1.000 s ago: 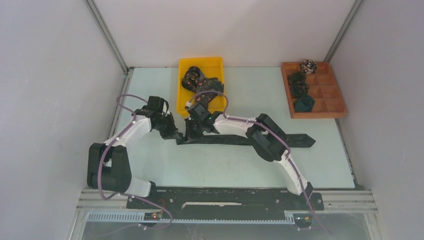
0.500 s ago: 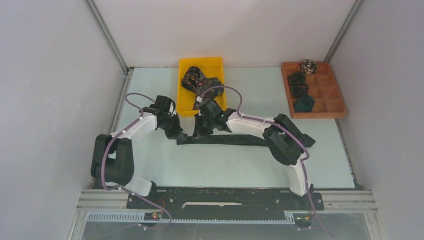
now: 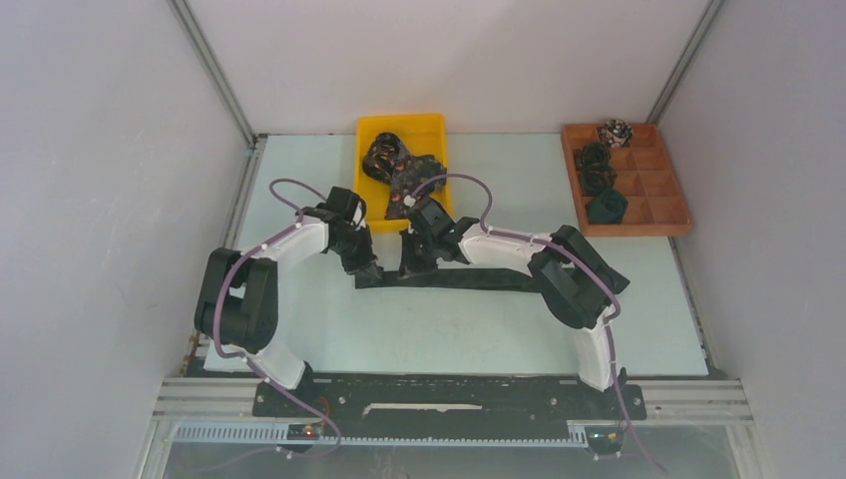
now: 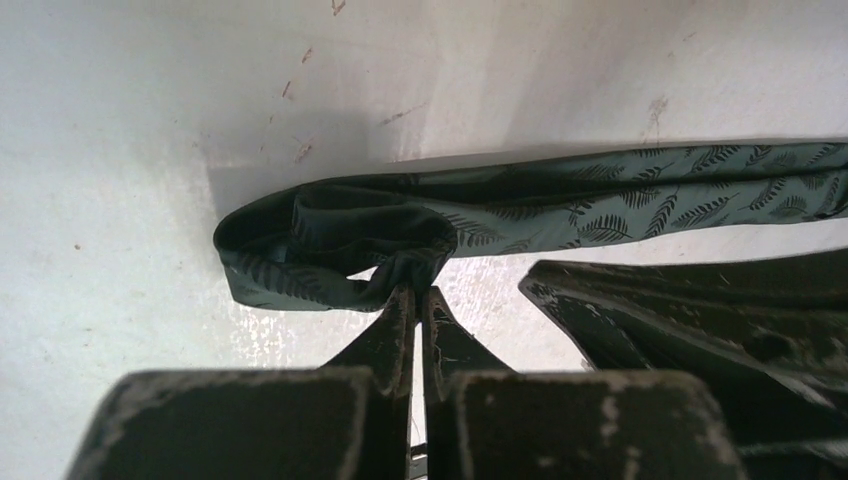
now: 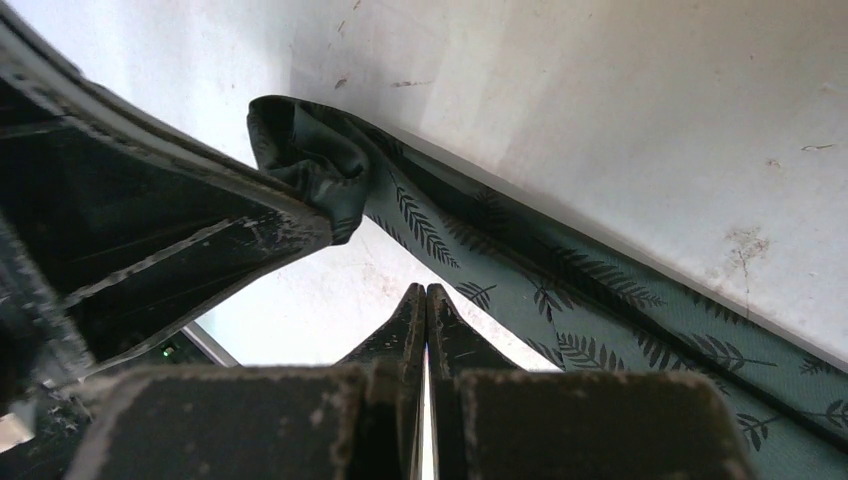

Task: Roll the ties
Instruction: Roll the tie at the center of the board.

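In the last second you moved both arms slightly to the right, with the tie (image 3: 459, 280) lying just near the yellow tray (image 3: 424, 128). Its left end was looped, so rolling had barely begun. Your left gripper (image 4: 414, 292) was pinched shut on the loop. The right gripper (image 5: 426, 290) was shut and empty beside it. Both arms reached inward, wrists tipped down.

White walls (image 3: 449, 60) are closing in on the left, far and right sides. Metal posts (image 3: 216, 75) are running up both far corners. Pale green table (image 3: 469, 334) is sitting in soft even light, showing scuffs up close. Black rail (image 3: 449, 387) is running along the near edge.
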Tool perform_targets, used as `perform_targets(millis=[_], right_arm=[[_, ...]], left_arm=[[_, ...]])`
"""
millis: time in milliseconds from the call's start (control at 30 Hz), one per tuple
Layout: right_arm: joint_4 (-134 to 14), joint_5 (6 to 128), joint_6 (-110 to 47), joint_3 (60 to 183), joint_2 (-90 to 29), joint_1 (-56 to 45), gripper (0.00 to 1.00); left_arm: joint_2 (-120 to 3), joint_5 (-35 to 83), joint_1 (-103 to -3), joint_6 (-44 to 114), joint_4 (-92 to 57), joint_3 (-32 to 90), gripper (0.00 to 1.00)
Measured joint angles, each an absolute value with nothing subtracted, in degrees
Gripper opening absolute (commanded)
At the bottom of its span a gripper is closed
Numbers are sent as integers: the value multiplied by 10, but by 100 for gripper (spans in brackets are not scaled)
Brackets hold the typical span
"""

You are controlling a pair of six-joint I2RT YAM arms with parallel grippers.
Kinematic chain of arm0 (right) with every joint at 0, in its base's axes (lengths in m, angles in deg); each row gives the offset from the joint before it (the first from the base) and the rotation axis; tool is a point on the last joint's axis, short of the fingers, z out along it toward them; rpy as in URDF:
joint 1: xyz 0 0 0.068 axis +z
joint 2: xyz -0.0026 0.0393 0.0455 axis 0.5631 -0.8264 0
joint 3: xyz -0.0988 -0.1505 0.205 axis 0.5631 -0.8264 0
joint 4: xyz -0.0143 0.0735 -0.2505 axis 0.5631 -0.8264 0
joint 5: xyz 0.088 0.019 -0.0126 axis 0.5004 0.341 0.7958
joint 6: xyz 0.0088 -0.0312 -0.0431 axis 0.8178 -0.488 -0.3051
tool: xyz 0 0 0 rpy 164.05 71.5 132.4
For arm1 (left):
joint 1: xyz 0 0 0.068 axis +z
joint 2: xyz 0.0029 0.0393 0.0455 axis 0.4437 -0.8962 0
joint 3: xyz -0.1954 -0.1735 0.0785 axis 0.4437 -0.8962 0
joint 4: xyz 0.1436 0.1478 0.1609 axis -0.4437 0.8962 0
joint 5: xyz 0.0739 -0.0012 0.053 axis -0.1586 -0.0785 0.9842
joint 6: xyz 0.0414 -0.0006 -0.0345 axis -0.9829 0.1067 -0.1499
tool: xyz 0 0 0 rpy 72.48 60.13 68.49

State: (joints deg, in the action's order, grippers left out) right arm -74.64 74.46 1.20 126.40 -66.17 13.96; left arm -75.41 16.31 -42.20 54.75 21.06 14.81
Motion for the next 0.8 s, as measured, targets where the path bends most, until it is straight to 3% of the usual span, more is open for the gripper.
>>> perform_targets(millis=[133,233,433,800], right_arm=[[-746,745,10,1264,-654,138,0],[-739,752,11,1264,-651,136,3],[-714,774,19,1262,-650,136,26],[-699,789,26,1275,-657,140,41]], left_arm=[[-767,165,-425,547,208,150,28],[-768,164,-426,547,204,150,37],[-764,164,-426,547,185,146,38],[-705,167,-414,545,173,129,38]])
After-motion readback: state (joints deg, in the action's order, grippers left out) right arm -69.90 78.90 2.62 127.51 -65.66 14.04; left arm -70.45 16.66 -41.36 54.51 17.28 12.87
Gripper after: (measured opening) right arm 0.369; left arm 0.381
